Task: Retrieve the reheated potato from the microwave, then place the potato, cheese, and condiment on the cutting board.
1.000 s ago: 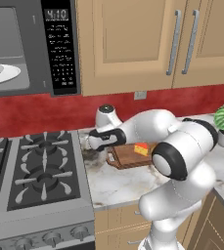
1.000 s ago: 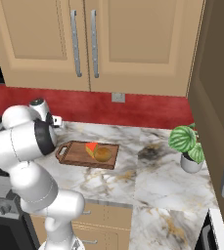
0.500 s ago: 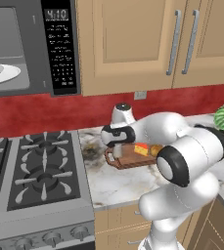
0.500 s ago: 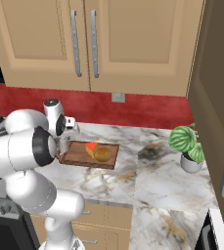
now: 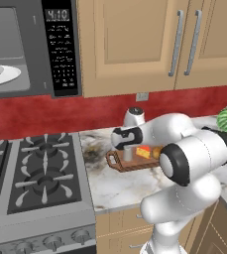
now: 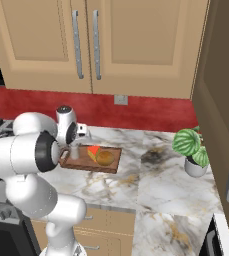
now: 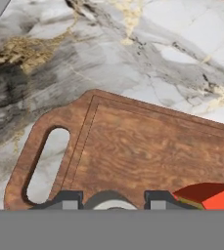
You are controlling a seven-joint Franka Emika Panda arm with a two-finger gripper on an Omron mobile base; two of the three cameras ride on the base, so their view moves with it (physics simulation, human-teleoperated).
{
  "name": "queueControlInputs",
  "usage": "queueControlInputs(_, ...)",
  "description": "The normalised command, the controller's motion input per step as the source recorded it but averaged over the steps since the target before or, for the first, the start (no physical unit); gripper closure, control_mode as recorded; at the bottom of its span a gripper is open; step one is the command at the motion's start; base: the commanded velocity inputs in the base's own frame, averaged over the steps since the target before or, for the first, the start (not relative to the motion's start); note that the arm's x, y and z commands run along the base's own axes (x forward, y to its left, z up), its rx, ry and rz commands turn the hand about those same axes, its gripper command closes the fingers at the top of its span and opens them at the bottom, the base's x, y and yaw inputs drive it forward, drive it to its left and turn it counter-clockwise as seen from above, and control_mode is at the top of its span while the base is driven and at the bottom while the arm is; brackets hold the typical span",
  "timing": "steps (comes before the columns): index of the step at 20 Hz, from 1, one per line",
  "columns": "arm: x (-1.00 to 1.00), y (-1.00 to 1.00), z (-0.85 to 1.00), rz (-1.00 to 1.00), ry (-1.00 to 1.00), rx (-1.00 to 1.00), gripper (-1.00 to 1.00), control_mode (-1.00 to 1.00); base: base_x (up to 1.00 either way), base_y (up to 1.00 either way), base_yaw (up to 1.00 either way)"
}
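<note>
Three items sit on the cutting board [image 6: 111, 162] now: the potato [image 6: 104, 158] toward its right end, the cheese [image 6: 93, 150] wedge touching it, and the condiment [image 6: 74, 151] shaker upright near the handle end. The hand [image 7: 112, 201] is right over that shaker, fingers open on either side of it. The board lies on the marble table [image 6: 166, 185], close to its left edge beside the stove [image 5: 35, 173]. Up left, the microwave [image 5: 30, 47] hangs open, white plate [image 5: 0, 75] inside.
</note>
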Motion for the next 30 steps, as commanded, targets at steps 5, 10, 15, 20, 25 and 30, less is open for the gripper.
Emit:
queueControlInputs(5,0.18,-0.21,-0.21,0.00,0.00,0.00,1.00,-1.00,0.00,0.00,0.00)
queueControlInputs(10,0.00,-0.10,-0.24,0.00,0.00,0.00,1.00,-1.00,0.00,0.00,0.00)
queueControlInputs(15,-0.10,-0.11,-0.19,0.00,0.00,0.00,1.00,-1.00,0.00,0.00,0.00)
queueControlInputs(20,-0.24,-0.09,-0.20,0.00,0.00,0.00,-1.00,-1.00,0.00,0.00,0.00)
queueControlInputs(25,-0.06,-0.12,-0.05,0.00,0.00,0.00,-1.00,-1.00,0.00,0.00,0.00)
queueControlInputs(30,0.00,-0.05,0.06,0.00,-0.01,0.00,-1.00,-1.00,0.00,0.00,0.00)
